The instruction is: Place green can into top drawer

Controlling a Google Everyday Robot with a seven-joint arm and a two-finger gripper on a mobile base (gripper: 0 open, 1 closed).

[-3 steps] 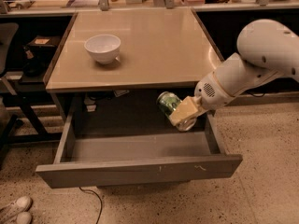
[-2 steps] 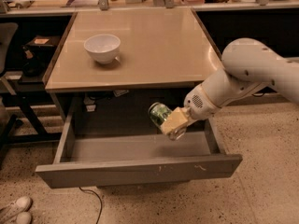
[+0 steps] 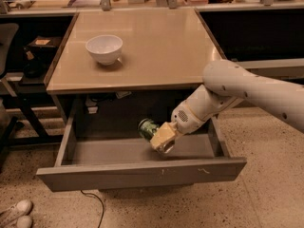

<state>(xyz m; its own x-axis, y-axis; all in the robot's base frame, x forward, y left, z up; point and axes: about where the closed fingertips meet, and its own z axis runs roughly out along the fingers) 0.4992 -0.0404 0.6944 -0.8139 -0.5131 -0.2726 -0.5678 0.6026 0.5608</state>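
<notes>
The top drawer [image 3: 142, 173] is pulled open below the table, a wide shallow grey tray with a scuffed flat front. My gripper [image 3: 157, 137] reaches in from the right and is shut on the green can [image 3: 147, 128]. The can is tilted, with its silver end pointing down and right. It hangs inside the drawer opening, just above the drawer floor, right of the middle. Both ends of the can show; the cream fingers [image 3: 163, 136] cover its middle.
A white bowl [image 3: 104, 48] stands on the beige table top [image 3: 156, 46] at the left. My white arm [image 3: 247, 91] crosses the table's right front corner. A dark chair [image 3: 7, 80] is at the left, white shoes [image 3: 14, 213] on the floor.
My gripper has moved left and down with the green can, from the drawer's right side to deeper inside the drawer, close to its floor.
</notes>
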